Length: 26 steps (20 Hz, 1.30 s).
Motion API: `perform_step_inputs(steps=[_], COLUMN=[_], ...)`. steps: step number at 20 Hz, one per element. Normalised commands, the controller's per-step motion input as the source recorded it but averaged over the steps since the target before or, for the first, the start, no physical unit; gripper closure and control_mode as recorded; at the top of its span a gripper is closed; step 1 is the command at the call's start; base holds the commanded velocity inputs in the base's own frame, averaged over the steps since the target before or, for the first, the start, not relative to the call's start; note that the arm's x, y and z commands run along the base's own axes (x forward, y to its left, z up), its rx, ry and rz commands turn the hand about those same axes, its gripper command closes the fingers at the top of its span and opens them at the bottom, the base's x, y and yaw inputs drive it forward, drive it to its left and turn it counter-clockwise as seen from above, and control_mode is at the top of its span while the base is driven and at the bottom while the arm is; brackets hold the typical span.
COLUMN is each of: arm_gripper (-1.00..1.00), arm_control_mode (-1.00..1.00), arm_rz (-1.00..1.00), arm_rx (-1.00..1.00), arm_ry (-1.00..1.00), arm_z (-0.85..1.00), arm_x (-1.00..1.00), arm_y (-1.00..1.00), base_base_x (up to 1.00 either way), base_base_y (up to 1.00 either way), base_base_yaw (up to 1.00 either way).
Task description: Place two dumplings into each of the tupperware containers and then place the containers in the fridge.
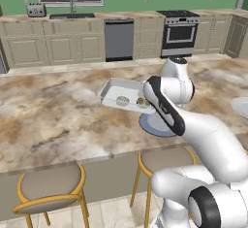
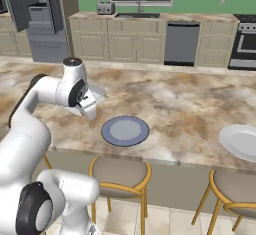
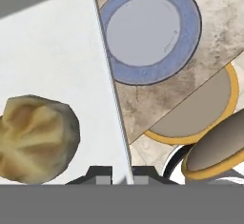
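Tupperware container (image 1: 117, 92), a shallow whitish tray with a low raised rim, seen in the left base view near the middle of the marbled surface (image 1: 53, 110), toward its far edge and just beside the round blue-grey plate (image 1: 154, 126). Two dumplings (image 1: 122, 100) sit on its floor; the tray is lifted off the surface. In the hand view one dumpling (image 3: 37, 138) lies close to the tray's thin rim, and the gripper (image 3: 119, 176) is clenched with that rim running down between its two dark fingertips, so it appears to be grasping the container by its edge. The right base view shows a corner of the tray (image 2: 97, 95) protruding past the wrist, with the fridge (image 2: 37, 16) standing open at the far left beyond the surface. A second white dish (image 2: 240, 141) lies at the surface's right edge.

Handling, as judged: the tray is probably light and fairly stiff but thin-walled, so a one-edge grip will let it droop or pivot. The dumplings look soft and are loose, and so likely to roll if the tray tilts. The sounder hold is at mid-rim on a long side, with the tray kept level.
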Motion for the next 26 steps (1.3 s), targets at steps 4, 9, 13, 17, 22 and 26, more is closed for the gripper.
perform_step_inputs(steps=[4, 9, 13, 17, 22, 26], arm_gripper=[1.00, 1.00, 1.00, 1.00, 1.00, 1.00], arm_control_mode=[-1.00, -1.00, -1.00, -1.00, -1.00, -1.00], arm_rz=[-0.20, -0.15, -0.13, -0.11, -0.09, -0.07], arm_rx=[0.01, 0.00, 0.00, 0.00, 0.00, 0.00], arm_ry=[0.04, 0.11, 0.11, 0.07, 0.07, 0.03], arm_z=[0.81, 0.65, 0.38, 0.23, 0.11, 0.03], arm_x=[-0.58, -0.52, -0.60, -0.58, -0.42, -0.33], arm_y=[-0.19, -0.10, -0.03, 0.00, 0.00, 0.00], base_base_x=[0.00, 0.00, 0.00, 0.00, 0.00, 0.00], base_base_y=[0.00, 0.00, 0.00, 0.00, 0.00, 0.00], base_base_yaw=[0.00, 0.00, 0.00, 0.00, 0.00, 0.00])
